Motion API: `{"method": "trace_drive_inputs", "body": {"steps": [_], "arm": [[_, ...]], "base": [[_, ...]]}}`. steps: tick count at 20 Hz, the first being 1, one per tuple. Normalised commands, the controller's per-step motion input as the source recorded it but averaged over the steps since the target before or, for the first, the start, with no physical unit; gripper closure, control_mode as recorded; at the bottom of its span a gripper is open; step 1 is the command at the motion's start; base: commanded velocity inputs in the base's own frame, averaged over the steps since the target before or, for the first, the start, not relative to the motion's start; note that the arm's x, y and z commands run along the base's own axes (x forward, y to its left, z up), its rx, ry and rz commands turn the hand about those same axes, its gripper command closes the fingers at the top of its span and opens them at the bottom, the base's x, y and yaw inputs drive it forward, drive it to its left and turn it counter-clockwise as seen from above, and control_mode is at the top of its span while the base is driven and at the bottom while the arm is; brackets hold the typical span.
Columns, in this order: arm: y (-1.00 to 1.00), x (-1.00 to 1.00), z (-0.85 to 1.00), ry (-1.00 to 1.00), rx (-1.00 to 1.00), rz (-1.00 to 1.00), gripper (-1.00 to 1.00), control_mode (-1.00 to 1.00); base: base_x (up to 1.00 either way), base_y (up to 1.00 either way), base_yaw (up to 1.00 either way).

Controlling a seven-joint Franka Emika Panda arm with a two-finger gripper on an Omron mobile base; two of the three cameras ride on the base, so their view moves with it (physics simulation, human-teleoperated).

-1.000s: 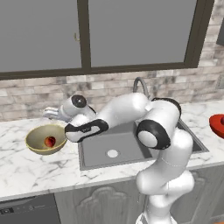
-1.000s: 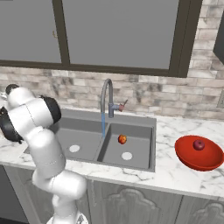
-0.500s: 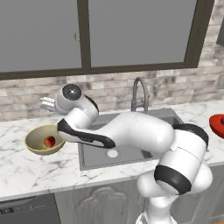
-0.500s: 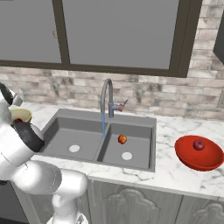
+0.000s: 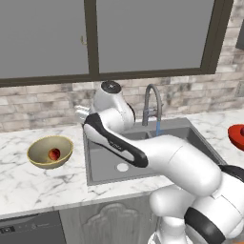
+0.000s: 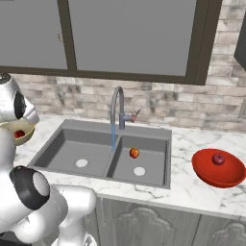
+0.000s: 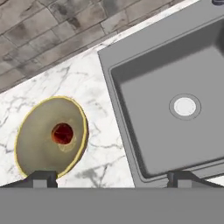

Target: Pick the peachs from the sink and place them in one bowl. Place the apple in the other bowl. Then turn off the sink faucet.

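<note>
- Leftmost on the marble counter, the wide tan-golden bowl holds one orange-red peach.
- Above it, the two-finger gripper looks spread wide and empty.
- Rightward, the second small orange-red peach lies in the grey double-basin sink, right compartment, well apart.

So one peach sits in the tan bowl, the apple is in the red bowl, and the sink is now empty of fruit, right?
Not quite. The sink is not empty: the right base view shows a second peach in its right basin. The rest holds: one peach in the tan bowl, the apple in the red bowl.
</note>
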Motion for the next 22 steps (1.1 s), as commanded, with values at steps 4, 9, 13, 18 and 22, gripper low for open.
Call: {"method": "trace_drive_inputs", "body": {"steps": [4, 9, 13, 18, 22], "arm": [[-1.00, 0.00, -0.02, 0.29, 0.00, 0.00, -1.00, -1.00], [-1.00, 0.00, -0.23, 0.08, 0.00, 0.05, -1.00, -1.00], [-1.00, -0.01, -0.18, 0.06, 0.00, 0.02, -1.00, -1.00], [-1.00, 0.00, -0.23, 0.01, 0.00, 0.02, -1.00, -1.00], [-1.00, 0.07, -0.32, 0.00, 0.01, 0.01, -1.00, -1.00]], "base": [[0.00, 0.00, 0.00], [0.00, 0.00, 0.00], [0.00, 0.00, 0.00], [0.00, 0.00, 0.00], [0.00, 0.00, 0.00]]}}
